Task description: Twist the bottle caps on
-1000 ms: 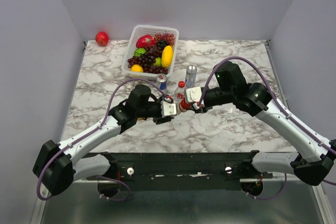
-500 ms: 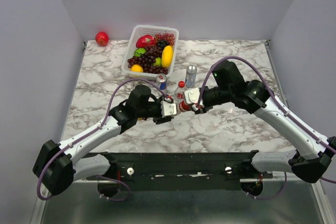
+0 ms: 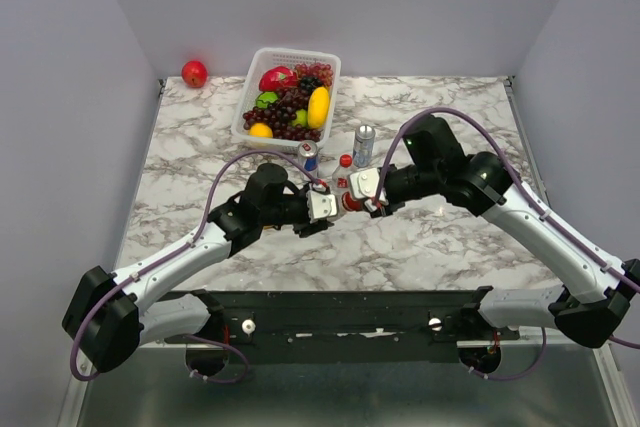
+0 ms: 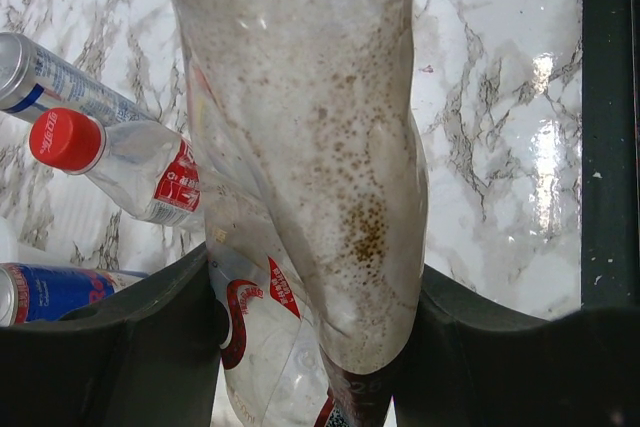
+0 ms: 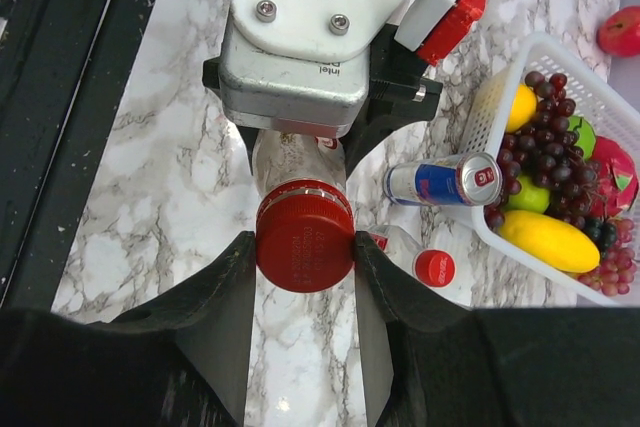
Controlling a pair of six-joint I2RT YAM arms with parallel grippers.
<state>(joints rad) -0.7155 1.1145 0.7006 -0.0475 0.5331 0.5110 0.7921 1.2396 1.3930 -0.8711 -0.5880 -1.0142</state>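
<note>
My left gripper (image 3: 322, 207) is shut on a short clear bottle with a red label (image 4: 320, 197), held level above the table between the two arms. My right gripper (image 5: 305, 247) is shut on a red cap (image 5: 304, 247) that sits on that bottle's mouth, and it also shows in the top view (image 3: 352, 201). A second short bottle (image 4: 140, 169) with a red cap (image 5: 433, 267) on it stands on the marble beyond. The taller colourless bottle and the whitish cap are not visible.
A silver-blue can (image 5: 442, 180) stands upright by the capped bottle; another can (image 3: 364, 144) stands upright. A white basket (image 3: 255, 87) of fruit stands at the back. A red apple (image 3: 194, 73) sits in the far left corner.
My right arm has moved slightly down with the cap still in its jaws. The left arm and the bottle have hardly moved.
</note>
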